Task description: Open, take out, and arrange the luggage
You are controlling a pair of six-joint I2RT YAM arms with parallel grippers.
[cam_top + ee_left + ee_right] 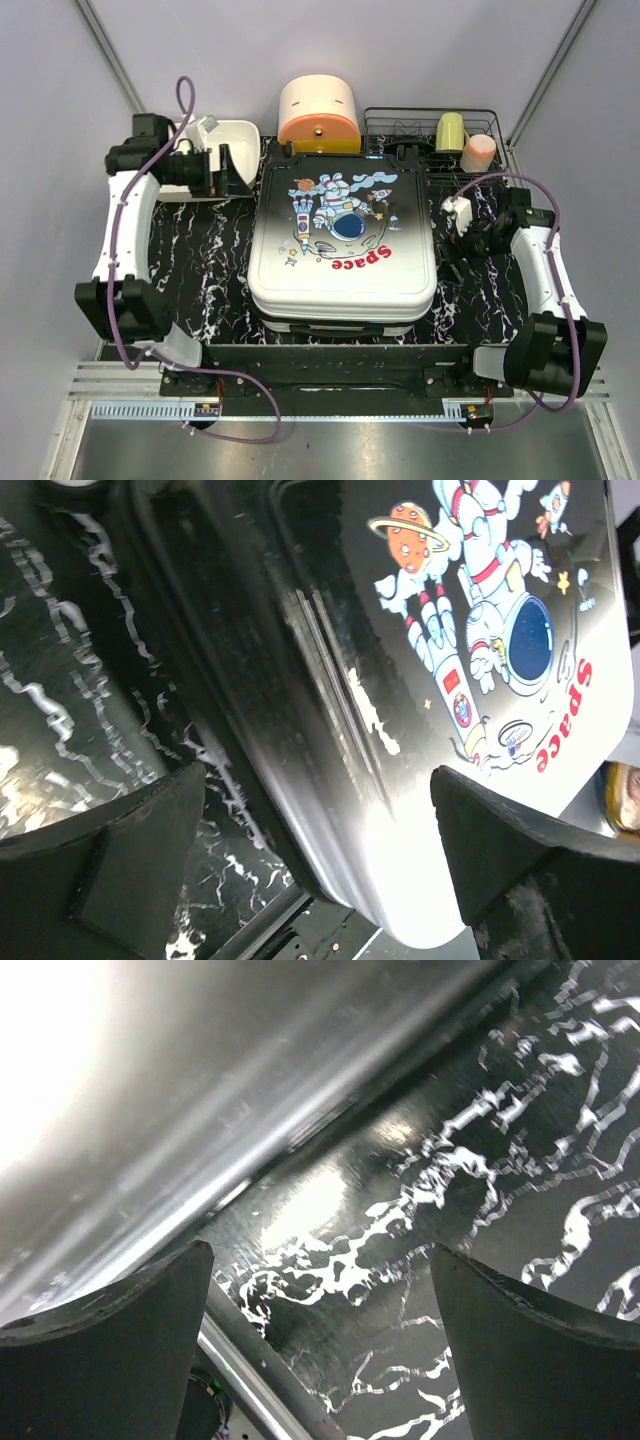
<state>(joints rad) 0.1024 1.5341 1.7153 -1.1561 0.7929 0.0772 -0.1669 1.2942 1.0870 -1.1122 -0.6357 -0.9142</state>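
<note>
The suitcase lies flat and closed mid-surface, so opening has yet to begin. The left tool and right tool flank its side edges, both spread and empty. The next move likely calls for unfastening the suitcase and lifting its lid.

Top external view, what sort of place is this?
Probably a robot lab test cell, not a home: plain grey walls enclose a black marbled table, with staged props like the luggage and a wire rack.
</note>
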